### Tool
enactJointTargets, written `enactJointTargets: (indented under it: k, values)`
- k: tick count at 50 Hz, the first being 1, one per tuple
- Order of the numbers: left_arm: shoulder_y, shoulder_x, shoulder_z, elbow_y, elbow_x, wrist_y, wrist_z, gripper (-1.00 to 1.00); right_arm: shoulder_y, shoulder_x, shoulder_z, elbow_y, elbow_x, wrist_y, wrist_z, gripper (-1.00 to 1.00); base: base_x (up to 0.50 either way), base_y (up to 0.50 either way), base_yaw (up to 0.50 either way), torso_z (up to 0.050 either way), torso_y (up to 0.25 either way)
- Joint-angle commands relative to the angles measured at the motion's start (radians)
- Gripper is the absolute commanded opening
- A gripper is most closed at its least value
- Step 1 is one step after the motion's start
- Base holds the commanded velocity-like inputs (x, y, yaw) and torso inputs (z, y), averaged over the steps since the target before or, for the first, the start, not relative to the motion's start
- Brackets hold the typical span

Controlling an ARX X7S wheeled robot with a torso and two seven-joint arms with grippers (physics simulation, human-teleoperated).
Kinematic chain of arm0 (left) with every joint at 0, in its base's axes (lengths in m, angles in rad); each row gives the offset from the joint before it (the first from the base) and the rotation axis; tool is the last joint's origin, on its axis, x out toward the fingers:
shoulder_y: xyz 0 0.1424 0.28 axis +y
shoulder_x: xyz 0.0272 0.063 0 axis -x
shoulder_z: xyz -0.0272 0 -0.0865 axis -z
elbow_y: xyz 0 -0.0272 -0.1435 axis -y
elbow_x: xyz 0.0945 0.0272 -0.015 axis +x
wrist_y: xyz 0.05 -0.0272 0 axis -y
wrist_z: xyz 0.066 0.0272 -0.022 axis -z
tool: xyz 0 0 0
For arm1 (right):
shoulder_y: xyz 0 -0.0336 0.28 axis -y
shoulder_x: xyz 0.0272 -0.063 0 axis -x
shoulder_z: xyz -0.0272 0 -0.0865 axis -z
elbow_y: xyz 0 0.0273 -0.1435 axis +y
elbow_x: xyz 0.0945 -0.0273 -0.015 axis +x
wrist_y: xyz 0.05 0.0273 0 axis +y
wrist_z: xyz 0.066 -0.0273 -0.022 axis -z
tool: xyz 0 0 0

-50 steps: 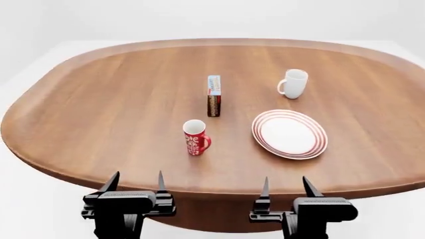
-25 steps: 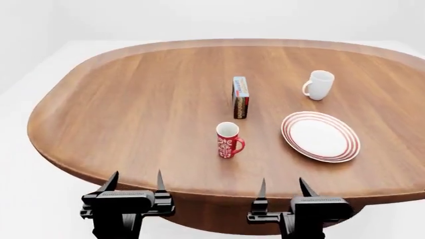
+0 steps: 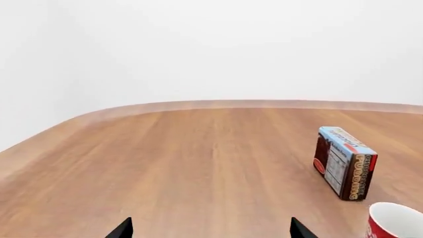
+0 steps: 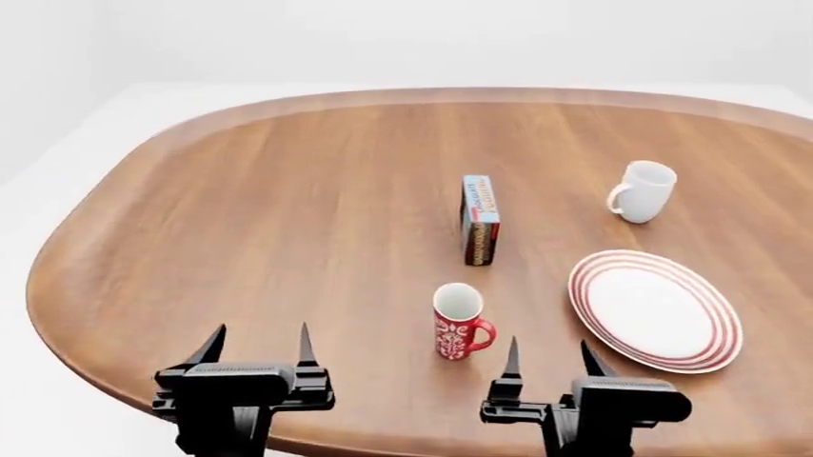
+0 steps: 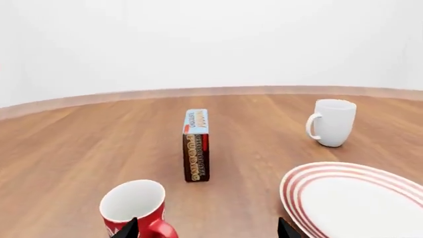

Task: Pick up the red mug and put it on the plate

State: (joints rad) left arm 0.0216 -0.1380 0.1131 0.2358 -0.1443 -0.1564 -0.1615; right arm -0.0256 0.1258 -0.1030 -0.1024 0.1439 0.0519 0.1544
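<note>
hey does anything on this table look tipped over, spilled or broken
Nothing stands out. The red patterned mug, plain white mug and pudding box stand upright; the red-ringed white plate lies flat and bare.

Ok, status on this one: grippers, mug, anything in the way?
Left gripper, right gripper open, empty. Red mug upright, untouched, beside plate. Path clear.

Upright pudding box (image 4: 481, 220) and white mug (image 4: 644, 190) on wooden table (image 4: 254, 219)
</note>
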Motion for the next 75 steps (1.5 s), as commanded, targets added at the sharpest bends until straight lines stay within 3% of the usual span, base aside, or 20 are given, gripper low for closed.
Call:
enactJointTargets:
  k: [1,8,14,38,54,75]
  values:
    - [-0.003,-0.006,0.009,0.002,-0.012,-0.001,-0.009,1.00,-0.007,0.009,0.007,0.005,0.044,-0.031,-0.008,1.00,0.00,-0.50,0.00,0.000,0.000]
    - [-0.006,-0.010,0.006,0.015,-0.019,-0.004,-0.022,1.00,-0.010,0.018,0.003,-0.021,0.037,-0.010,0.013,1.00,0.00,-0.49,0.00,0.000,0.000]
    - [-0.018,-0.026,-0.009,0.029,-0.048,-0.012,-0.014,1.00,0.024,0.006,0.008,0.062,0.045,-0.048,0.018,1.00,0.00,-0.01,0.00,0.000,0.000]
    - [0.003,-0.037,0.028,0.022,-0.033,-0.003,-0.036,1.00,-0.010,0.038,-0.015,-0.008,0.059,-0.019,0.035,1.00,0.00,0.00,0.00,0.000,0.000]
    - [-0.011,-0.045,0.023,0.048,-0.057,-0.027,-0.052,1.00,0.014,0.047,-0.028,0.026,0.054,-0.022,0.045,1.00,0.31,0.00,0.00,0.000,0.000]
    - [-0.055,-0.061,-0.012,0.113,-0.131,-0.085,-0.096,1.00,0.033,0.298,-0.051,-0.233,0.219,0.225,-0.194,1.00,0.00,0.00,0.00,0.000,0.000]
